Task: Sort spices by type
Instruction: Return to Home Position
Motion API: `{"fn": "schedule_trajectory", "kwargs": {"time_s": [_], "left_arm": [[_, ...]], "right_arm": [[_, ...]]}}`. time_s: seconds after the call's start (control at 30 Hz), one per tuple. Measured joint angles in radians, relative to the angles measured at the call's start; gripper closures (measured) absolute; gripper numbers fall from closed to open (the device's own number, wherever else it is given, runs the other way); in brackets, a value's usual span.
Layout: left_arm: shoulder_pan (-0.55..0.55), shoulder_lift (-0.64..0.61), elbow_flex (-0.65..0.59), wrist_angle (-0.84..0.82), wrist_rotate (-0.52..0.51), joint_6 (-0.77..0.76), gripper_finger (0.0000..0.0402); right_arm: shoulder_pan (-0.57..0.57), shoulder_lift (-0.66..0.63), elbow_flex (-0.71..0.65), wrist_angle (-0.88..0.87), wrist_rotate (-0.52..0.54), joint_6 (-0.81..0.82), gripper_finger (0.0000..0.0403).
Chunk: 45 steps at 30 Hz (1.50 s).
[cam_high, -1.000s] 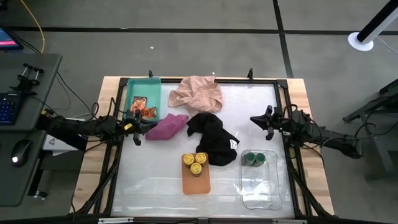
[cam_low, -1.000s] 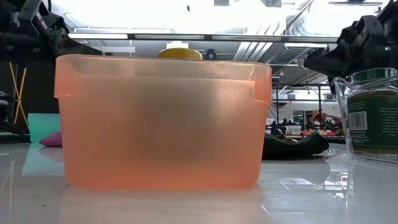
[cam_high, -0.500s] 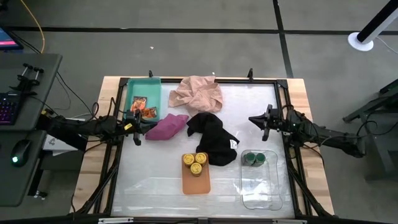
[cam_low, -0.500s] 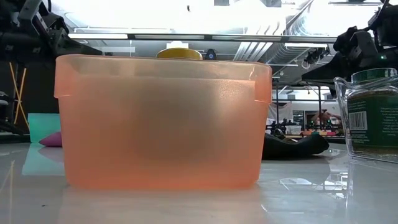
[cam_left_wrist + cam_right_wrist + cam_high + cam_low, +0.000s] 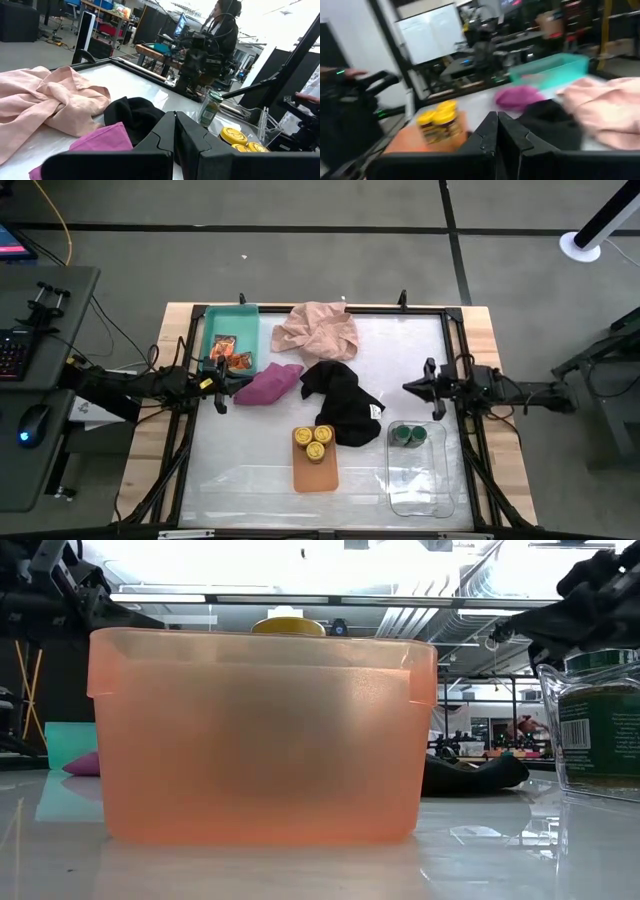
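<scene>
Three yellow-lidded jars (image 5: 315, 441) stand in the orange tray (image 5: 316, 472). Green-lidded jars (image 5: 407, 436) stand in the clear tray (image 5: 420, 480); one green-lidded jar (image 5: 598, 720) shows in the low view. Orange-red and brown packets (image 5: 231, 353) lie in the teal tray (image 5: 228, 330). My left gripper (image 5: 222, 387) hangs shut beside the magenta cloth (image 5: 268, 383), by the teal tray's near end. My right gripper (image 5: 409, 387) is shut in the air, off the far side of the clear tray and to the right of the black cloth (image 5: 343, 402).
A pink cloth (image 5: 318, 328) lies crumpled near the table's far edge, with the black cloth spread in the middle. A dark frame (image 5: 452, 320) borders the work surface. A person (image 5: 222, 25) stands in the room beyond the table.
My right gripper has moved toward the table's near edge, coming closer to the clear tray, and its arm has swung straighter toward the right edge. The left arm and all jars, packets and cloths have stayed put.
</scene>
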Motion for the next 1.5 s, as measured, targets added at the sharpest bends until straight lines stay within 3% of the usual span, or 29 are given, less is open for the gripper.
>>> {"fn": "schedule_trajectory", "kwargs": {"time_s": [0.23,0.43,0.9,1.07,1.17,1.37,1.5], "left_arm": [[0.0,-0.005,0.0,0.0,0.0,0.0,0.0401],[0.0,-0.059,0.0,0.003,-0.002,0.0,0.0401],[0.0,-0.058,-0.001,0.001,-0.001,0.0,0.0401],[0.064,-0.057,0.0,0.001,0.001,0.002,0.0401],[0.109,-0.057,0.0,0.0,0.005,0.125,0.0401],[0.132,-0.057,0.0,-0.047,0.317,0.355,0.0401],[0.127,-0.057,0.0,-0.047,0.324,0.352,0.0401]], "right_arm": [[0.1,0.0,-0.011,0.001,-0.009,0.0,0.0402],[0.101,0.006,-0.011,0.001,-0.009,0.001,0.0402],[0.099,0.02,-0.011,0.001,-0.008,0.001,0.0402],[0.099,0.019,-0.011,0.001,-0.008,0.001,0.0402],[0.099,0.02,-0.012,0.001,-0.008,-0.001,0.0402],[0.099,0.02,-0.012,0.001,-0.008,0.001,0.0402],[0.099,0.02,-0.012,0.001,-0.008,0.0,0.0402]]}}
